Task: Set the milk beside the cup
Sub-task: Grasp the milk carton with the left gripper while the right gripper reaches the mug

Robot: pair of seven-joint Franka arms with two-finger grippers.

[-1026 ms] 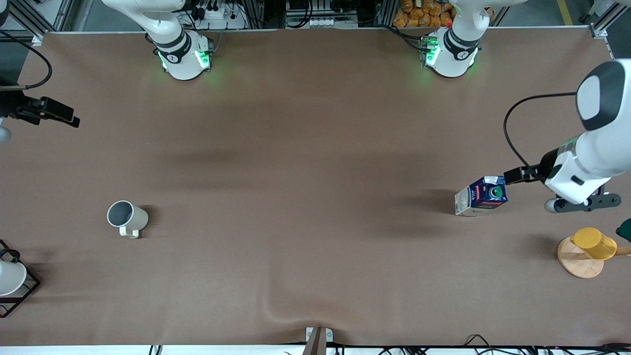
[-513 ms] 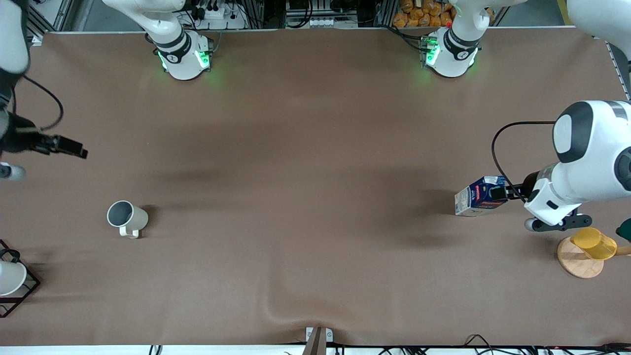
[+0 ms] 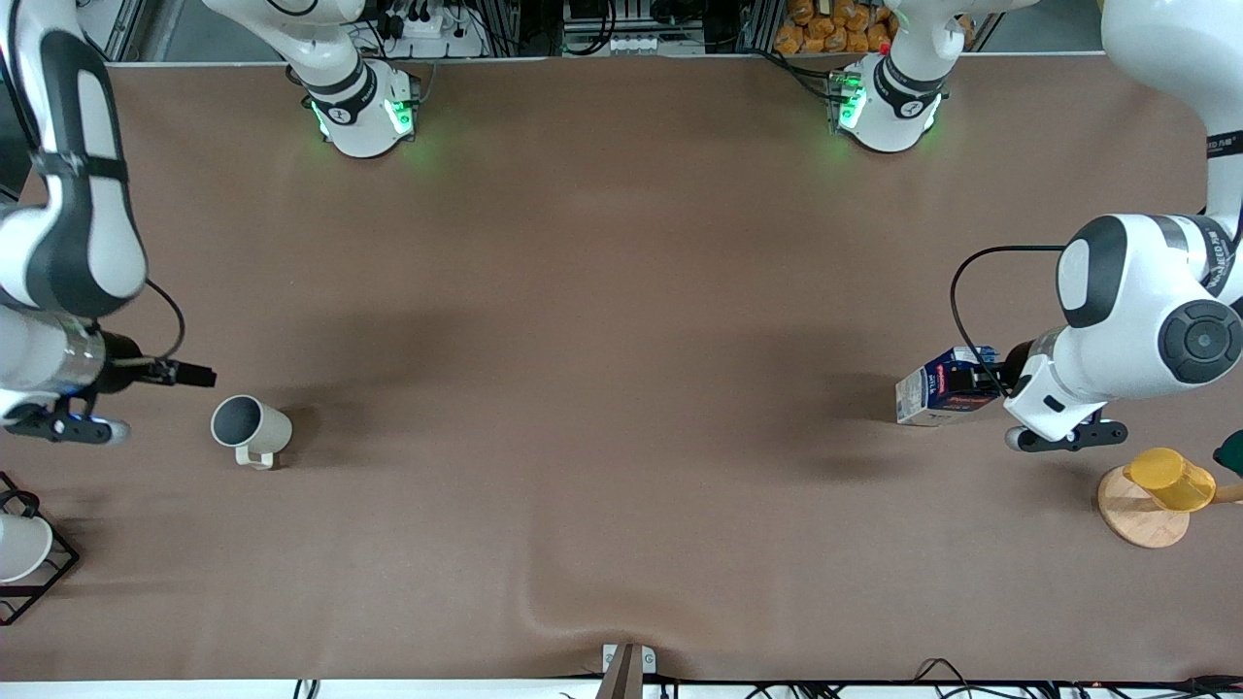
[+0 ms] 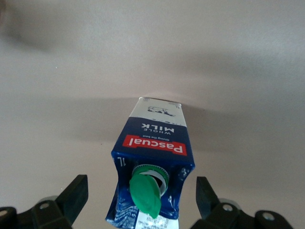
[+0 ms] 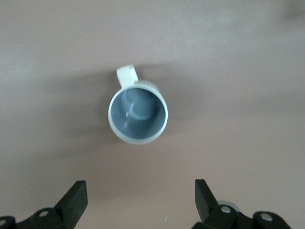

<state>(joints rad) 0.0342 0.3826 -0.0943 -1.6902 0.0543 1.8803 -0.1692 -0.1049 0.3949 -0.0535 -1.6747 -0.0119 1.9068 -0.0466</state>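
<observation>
The milk (image 3: 940,396) is a dark blue and white carton with a green cap, standing upright near the left arm's end of the table. My left gripper (image 3: 986,386) is over it, open, one finger on each side of the carton's top without touching it. In the left wrist view the milk (image 4: 155,143) shows between the fingers of the left gripper (image 4: 140,193). The off-white cup (image 3: 251,430) stands upright near the right arm's end. My right gripper (image 3: 199,374) is open and empty above the table beside it. The right wrist view shows the cup (image 5: 138,112) ahead of the right gripper (image 5: 139,196).
A yellow cup (image 3: 1168,478) hangs on a wooden stand (image 3: 1136,524) near the milk, closer to the front camera. A white cup in a black wire rack (image 3: 39,573) stands at the right arm's end. The table cover has a wrinkle (image 3: 544,612) near the front edge.
My left gripper has come down around the milk's top. My right arm has swung in from the table's edge to a spot beside the cup.
</observation>
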